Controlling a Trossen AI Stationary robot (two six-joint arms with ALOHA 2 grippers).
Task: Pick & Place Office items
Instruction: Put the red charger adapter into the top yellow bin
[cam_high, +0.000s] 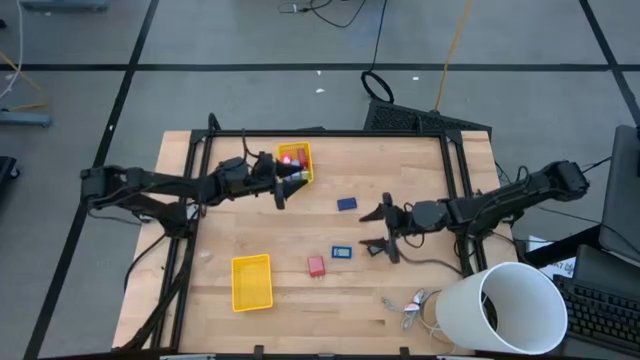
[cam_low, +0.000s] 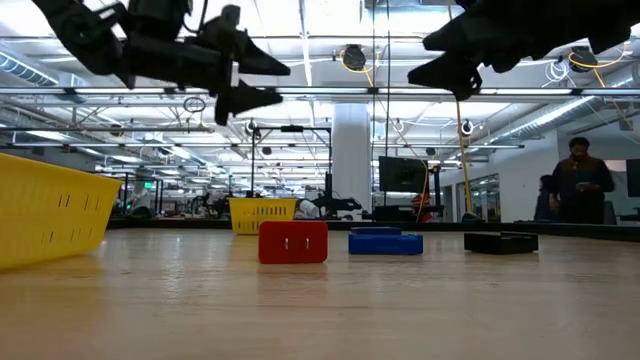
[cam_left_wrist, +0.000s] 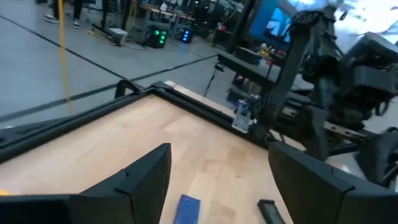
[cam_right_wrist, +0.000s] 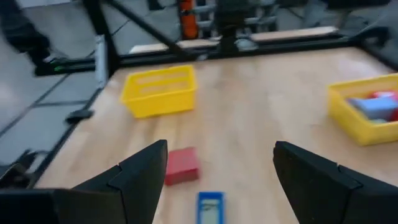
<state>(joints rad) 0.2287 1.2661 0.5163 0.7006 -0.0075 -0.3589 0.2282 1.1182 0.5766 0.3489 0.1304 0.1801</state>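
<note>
On the wooden table lie a red piece (cam_high: 316, 266), a blue piece (cam_high: 341, 252) and another blue piece (cam_high: 346, 204). A black piece (cam_left_wrist: 270, 210) shows in the left wrist view. The far yellow tray (cam_high: 295, 160) holds pink, red and blue pieces (cam_right_wrist: 376, 104). My left gripper (cam_high: 285, 187) hangs open above the table beside that tray's near right corner, with nothing between its fingers. My right gripper (cam_high: 378, 228) is open and raised right of the loose pieces; the red piece (cam_right_wrist: 182, 165) and a blue piece (cam_right_wrist: 210, 205) lie ahead of it.
A second yellow tray (cam_high: 251, 281) stands near the front left. Silvery metal bits (cam_high: 412, 305) lie at the front right beside a large white bucket (cam_high: 500, 310). A black frame (cam_high: 330, 133) rims the table. A blue piece lies between the two grippers.
</note>
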